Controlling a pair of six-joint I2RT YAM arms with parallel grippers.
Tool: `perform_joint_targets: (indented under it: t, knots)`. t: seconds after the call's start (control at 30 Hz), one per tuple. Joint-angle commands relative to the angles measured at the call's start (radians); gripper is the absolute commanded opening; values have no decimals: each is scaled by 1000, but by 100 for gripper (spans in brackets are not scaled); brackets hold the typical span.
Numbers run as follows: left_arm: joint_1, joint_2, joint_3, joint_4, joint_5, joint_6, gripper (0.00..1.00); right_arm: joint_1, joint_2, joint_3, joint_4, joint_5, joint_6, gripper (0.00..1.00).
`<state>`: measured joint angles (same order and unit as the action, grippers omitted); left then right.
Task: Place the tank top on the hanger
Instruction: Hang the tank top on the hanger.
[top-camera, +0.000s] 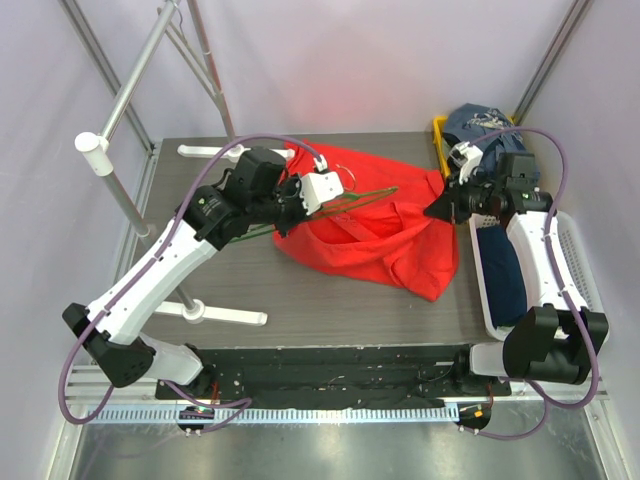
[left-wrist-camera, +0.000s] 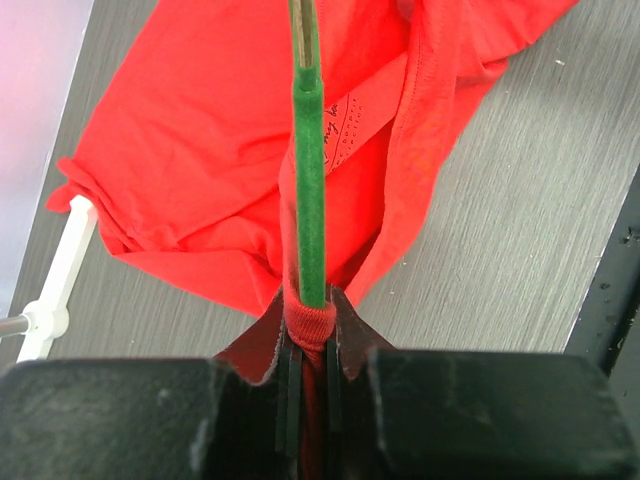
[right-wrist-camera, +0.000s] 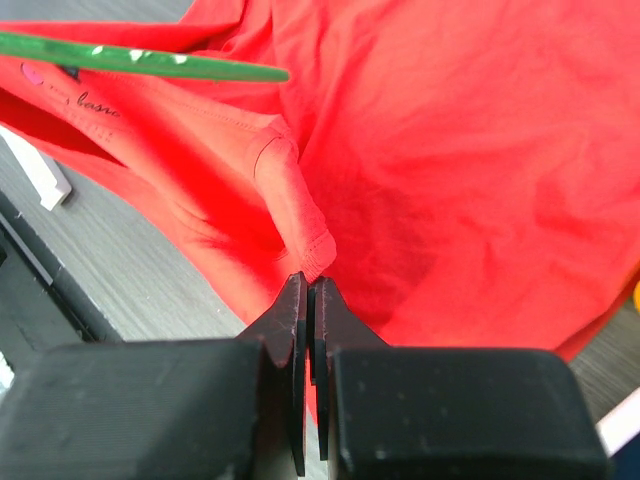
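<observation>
black base plate (top-camera: 330, 372) | grey table (top-camera: 340, 310) | red tank top (top-camera: 380, 235) | lilac walls (top-camera: 350, 60)

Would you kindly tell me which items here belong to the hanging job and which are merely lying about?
Job: tank top, hanger, left tool, right tool.
Lying about: white basket, navy clothes, metal rack.

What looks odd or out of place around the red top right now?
The left gripper seems to pinch a roll of the tank top together with the hanger, which could snag the threading. The top lies bunched on the table, one edge clamped by the right gripper.
</observation>
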<state>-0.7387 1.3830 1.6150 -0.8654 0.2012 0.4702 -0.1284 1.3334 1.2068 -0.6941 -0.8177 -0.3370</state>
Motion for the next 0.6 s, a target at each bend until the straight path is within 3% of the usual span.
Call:
perform_joint_targets:
  t: [0.0, 0.57]
  knots:
    - [12, -48, 26, 54, 43, -25, 0, -13, -33, 13, 90, -5, 44, 1]
    - [13, -53, 26, 22, 92, -25, 0, -73, -2, 83, 146, -35, 93, 1]
